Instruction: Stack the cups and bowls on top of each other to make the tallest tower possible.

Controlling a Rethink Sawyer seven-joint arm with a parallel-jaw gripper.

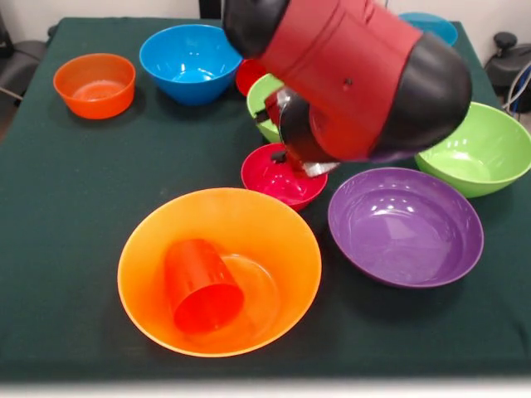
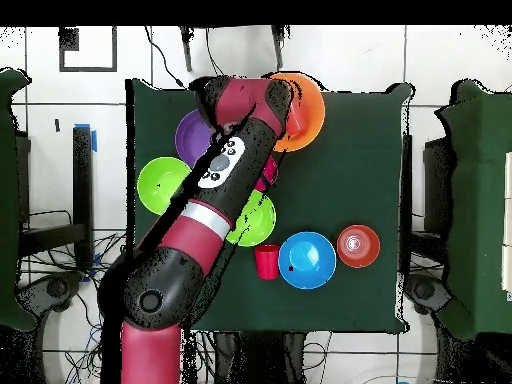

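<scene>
dark green cloth covers the table [image 1: 66, 249], with glossy plastic bowls spread across it. from the left in the front view: a small orange bowl [image 1: 94, 84] sits upright near the far corner, apart from the rest, then a blue bowl [image 1: 190, 62] beside it. nearer the front, the big orange bowl [image 1: 219, 269] stands mouth up as a likely tower base; an orange cup [image 1: 200, 285] lies tipped on its side inside it, rim toward the camera, so it is not stacked. just behind, the small crimson bowl [image 1: 283, 175] rests on the cloth, touching nothing, and the gripper [image 1: 300, 162] hangs right over its rim, probably there to pick it up. its fingers are spread. the red and black arm [image 1: 353, 75] hides most of one lime green bowl [image 1: 262, 104] and a red shape behind it, which the overhead view shows to be a red cup [image 2: 267, 262]. further right, the wide purple bowl [image 1: 405, 225] and a second lime green bowl [image 1: 481, 149] sit open. a second blue bowl [image 1: 431, 25] is half hidden at the far edge.
</scene>
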